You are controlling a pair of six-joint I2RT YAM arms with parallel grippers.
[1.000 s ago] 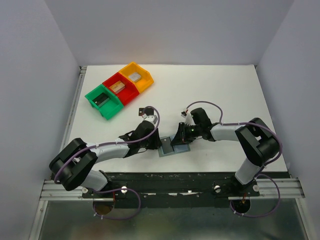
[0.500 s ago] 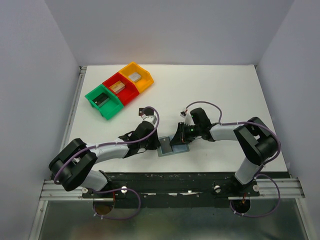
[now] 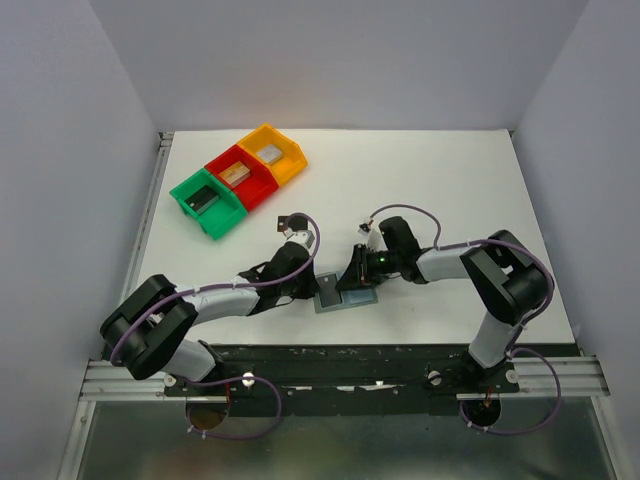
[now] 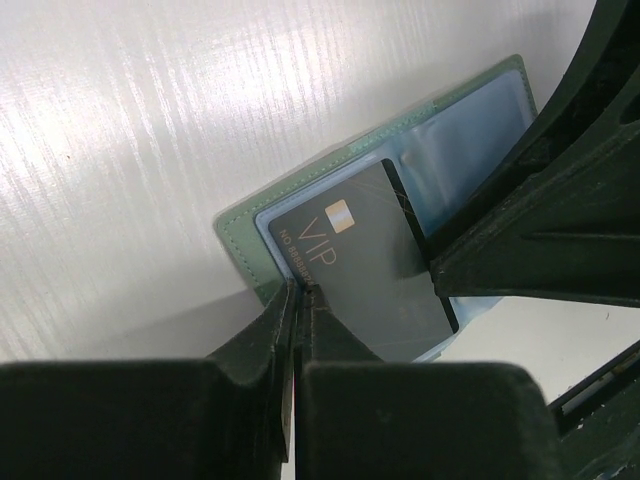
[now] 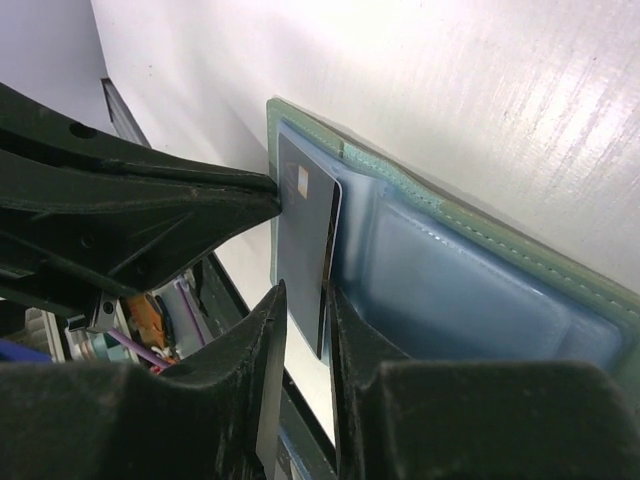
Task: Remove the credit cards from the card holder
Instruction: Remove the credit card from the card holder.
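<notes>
Progress looks early to me: the card holder lies opened flat on the table near its front edge, between my two grippers. I see a dark card lying on the table just beyond the left gripper, so I judge that at least one is out already and the rest are left to pull. Only one of these shows, a black VIP card sitting on the holder's left panel; any others are hidden from me. The left gripper has its jaws pinched almost together, with only a sliver between them, on that card's outer long edge where it meets the holder's green rim. I read it as a grip on the card, though the rim's lip may be caught too. The right gripper has its jaws partly apart and holds nothing I can make out. It hangs over the card from the other side, and in the left wrist view one finger seems to rest on the card's face near the fold. The holder's long axis runs left to right across the table, slightly skewed, inside facing up. The card's long axis runs crosswise to that, roughly near to far, printed face up, with its gold chip toward the end nearest the left fingertips. Whether its edge is clear of the pocket I cannot tell.
</notes>
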